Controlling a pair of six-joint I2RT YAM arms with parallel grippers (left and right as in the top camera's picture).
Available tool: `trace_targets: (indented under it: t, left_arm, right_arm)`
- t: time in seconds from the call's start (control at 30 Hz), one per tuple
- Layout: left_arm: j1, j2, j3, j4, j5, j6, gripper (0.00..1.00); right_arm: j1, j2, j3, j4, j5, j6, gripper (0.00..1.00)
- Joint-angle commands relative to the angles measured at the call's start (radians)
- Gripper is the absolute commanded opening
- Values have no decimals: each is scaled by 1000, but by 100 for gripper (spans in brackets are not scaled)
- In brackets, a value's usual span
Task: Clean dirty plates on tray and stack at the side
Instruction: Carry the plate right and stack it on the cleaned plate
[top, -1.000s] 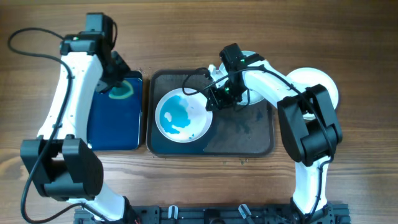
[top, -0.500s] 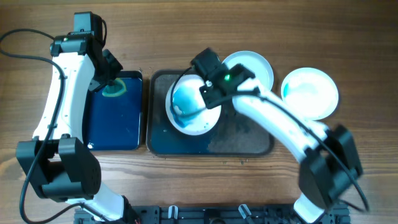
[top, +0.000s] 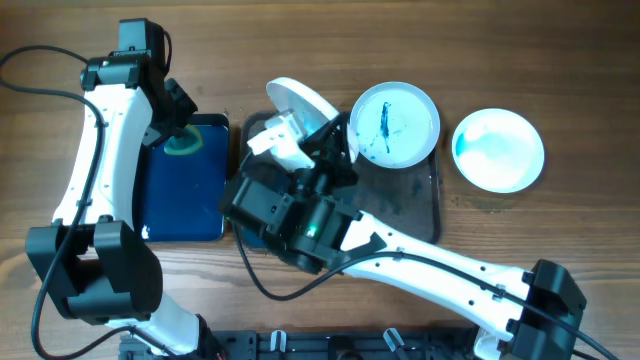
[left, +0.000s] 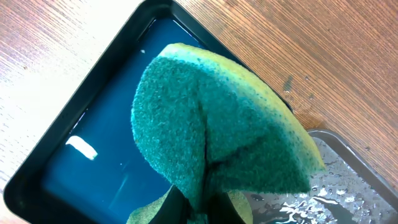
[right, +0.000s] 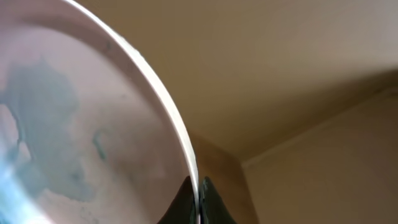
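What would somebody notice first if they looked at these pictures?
Probably the right gripper pinching the rim of a white plate smeared with blue, held tilted on edge above the big tray. Next, the green sponge in the left gripper, over the small blue tray.
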Motion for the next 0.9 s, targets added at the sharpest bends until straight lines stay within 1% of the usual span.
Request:
trace_targets:
  t: [0.0, 0.03, 0.07, 0.1, 0.13, 0.17, 0.2, 0.23, 0.3, 0.33, 0.37, 0.4, 0.43, 0.47, 0.5, 0.57, 0.63, 0.73, 0.83, 0.87]
  left_arm:
    - [3, -24, 10, 10, -5, 15, 4]
    - [2, -24, 10, 12, -5, 15, 4]
    - [2, -24, 10, 11, -5, 15, 4]
    - [2, -24, 10, 11, -4, 15, 4]
    - [2, -24, 10, 11, 10, 15, 4]
    - [2, -24, 10, 11, 61, 15, 4]
    - [0, -24, 10, 13, 91, 15, 4]
    - [-4, -24, 10, 22, 109, 16, 4]
    - [-29, -24, 10, 48, 138, 15, 4]
    - [-48, -24, 10, 56, 137, 16, 4]
    - [-65, -24, 10, 64, 137, 16, 4]
    - [-86, -24, 10, 77, 137, 16, 4]
    - [-114, -24, 10, 95, 137, 16, 4]
    - [-140, -24, 10, 111, 136, 16, 4]
    - [-159, -24, 10, 124, 136, 16, 4]
    - [-206, -24, 10, 159, 132, 27, 4]
    - [-231, -24, 10, 188, 132, 68, 4]
    - [-247, -24, 10, 214, 133, 68, 4]
    - [-249, -24, 10, 216, 137, 68, 4]
    - [-249, -24, 10, 216, 137, 68, 4]
  right_arm:
    - [5, -24, 11, 41, 70, -46, 4]
    - [-1, -24, 10, 40, 18, -19, 4]
    - [-11, -24, 10, 31, -86, -19, 4]
    - [-30, -24, 5, 8, -229, -10, 4]
    - [-51, -24, 3, -30, -350, 36, 4]
    - [-109, -23, 2, -93, -578, 95, 4]
    - [-153, -23, 2, -112, -731, 113, 5]
    - [-218, -22, 2, -117, -942, 134, 4]
    - [-402, -22, 2, -105, -1408, 138, 4]
    - [-496, -22, 2, -100, -1580, 138, 4]
    - [-563, -23, 3, -98, -1687, 138, 4]
    - [-668, -26, 3, -101, -1801, 138, 4]
    - [-757, -31, 4, -116, -1854, 151, 4]
    - [-867, -40, 4, -150, -1851, 187, 4]
    - [-954, -45, 4, -181, -1849, 190, 4]
    - [-1185, -45, 3, -262, -1733, 235, 4]
    - [-1361, -45, -3, -296, -1619, 243, 4]
    - [-1527, -44, -86, -253, -1453, 285, 4]
    - [-1589, -40, -209, -184, -1439, 311, 4]
    - [-1591, -40, -306, -89, -1423, 344, 4]
